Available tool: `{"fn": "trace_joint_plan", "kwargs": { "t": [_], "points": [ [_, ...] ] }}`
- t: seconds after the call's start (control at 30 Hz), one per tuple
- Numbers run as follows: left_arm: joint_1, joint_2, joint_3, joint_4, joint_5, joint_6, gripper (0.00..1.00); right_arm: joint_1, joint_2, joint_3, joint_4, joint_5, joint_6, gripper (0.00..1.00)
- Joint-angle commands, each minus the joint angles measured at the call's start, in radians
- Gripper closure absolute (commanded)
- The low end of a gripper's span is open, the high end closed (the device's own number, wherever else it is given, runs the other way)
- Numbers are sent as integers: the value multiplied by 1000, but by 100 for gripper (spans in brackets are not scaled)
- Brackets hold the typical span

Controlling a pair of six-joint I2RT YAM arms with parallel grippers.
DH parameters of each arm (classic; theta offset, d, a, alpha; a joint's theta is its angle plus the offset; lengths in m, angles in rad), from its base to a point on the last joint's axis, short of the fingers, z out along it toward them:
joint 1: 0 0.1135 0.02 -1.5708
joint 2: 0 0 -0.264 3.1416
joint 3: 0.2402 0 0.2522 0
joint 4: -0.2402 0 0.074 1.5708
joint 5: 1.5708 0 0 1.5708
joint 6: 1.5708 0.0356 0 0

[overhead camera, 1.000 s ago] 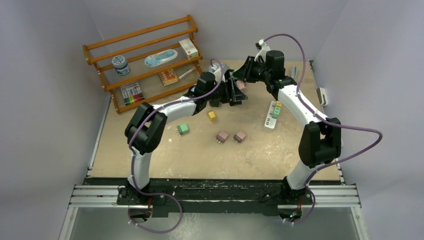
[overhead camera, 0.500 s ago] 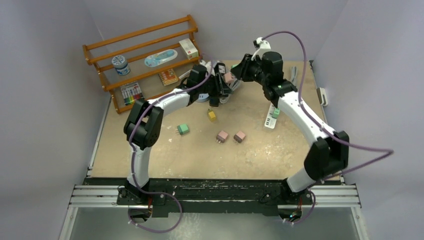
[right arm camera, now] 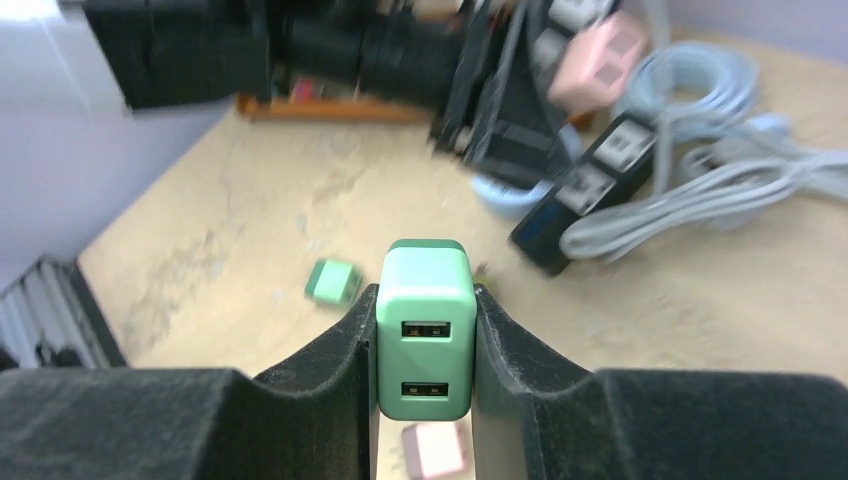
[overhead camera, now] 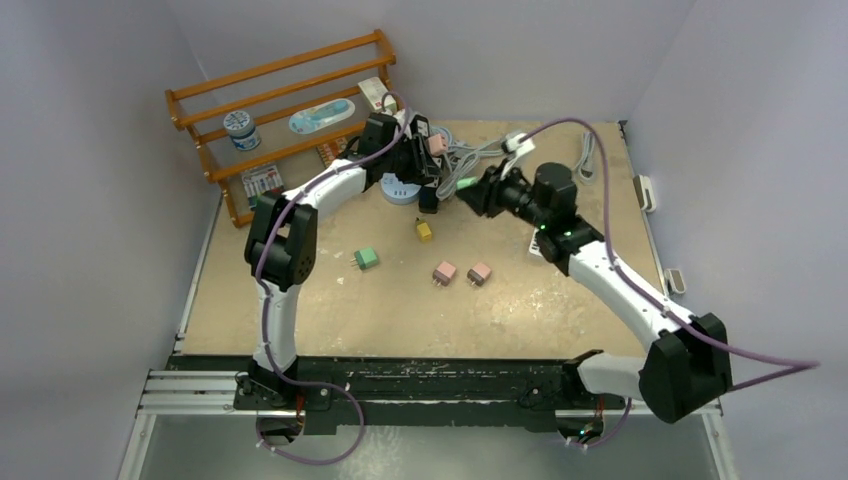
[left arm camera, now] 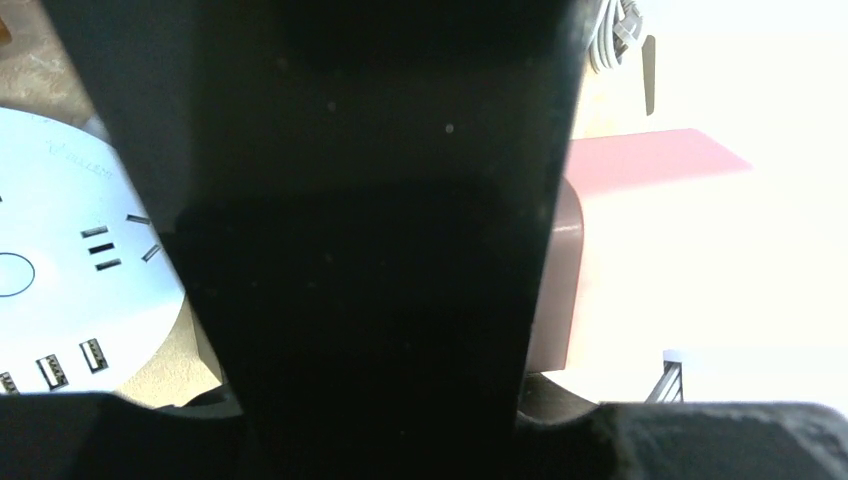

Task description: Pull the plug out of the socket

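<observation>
A wooden shelf [overhead camera: 285, 110] stands at the far left against the wall, with small items on its racks. On the open table right of it lies a spare green plug [overhead camera: 366, 258]. Further back, near the shelf's right end, the round white socket [overhead camera: 398, 190] lies flat on the table. My left gripper [overhead camera: 428, 168] hangs just beside it on the right. From my left wrist, a black shape [left arm camera: 380, 250] close to the lens blocks most of the view, so I cannot tell whether this gripper is wide or closed. The socket's face [left arm camera: 60, 270] shows at the left edge there, with slots and USB ports. A pink plug [overhead camera: 437, 145] sits right against the gripper, touching the black shape's right side in the wrist view. A black adapter [overhead camera: 428, 198] is just right of the socket, and a small yellow plug [overhead camera: 424, 231] lies on the table nearer to me. Two more pink spares [overhead camera: 445, 272] lie side by side closer still. Grey cables [overhead camera: 470, 155] are heaped at the far side of the table, just right of my left gripper. My right gripper [overhead camera: 472, 192] is closed on the green plug [overhead camera: 464, 184], both fingers pressed against its sides. The plug's two USB ports face my right wrist camera [right arm camera: 425, 340]. It is apart from the socket, to the socket's right, just past the black adapter.
</observation>
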Motion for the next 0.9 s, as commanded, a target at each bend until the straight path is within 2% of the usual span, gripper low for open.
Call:
{"fn": "trace_joint_plan", "kwargs": {
  "t": [0.0, 0.1, 0.2, 0.33, 0.53, 0.7, 0.87],
  "points": [
    [21, -16, 110, 19, 10, 79, 100, 126, 47, -43, 72, -32, -98, 100],
    [23, -17, 137, -12, 33, 93, 100, 224, 141, -36, 110, -33, -107, 100],
    [26, -23, 151, -35, 47, 107, 100, 268, 270, 12, 148, -116, -83, 100],
    [30, -25, 157, -41, 56, 105, 100, 341, 476, 209, 144, -234, -97, 100],
    [30, -22, 158, -43, 62, 97, 100, 423, 730, 398, 97, -333, -112, 100],
    [30, -49, 123, -46, 46, 117, 100, 425, 782, 385, 113, -367, -98, 100],
    [29, -68, 89, -28, 36, 111, 100, 425, 815, 397, 86, -319, -109, 91]
  ]
}}
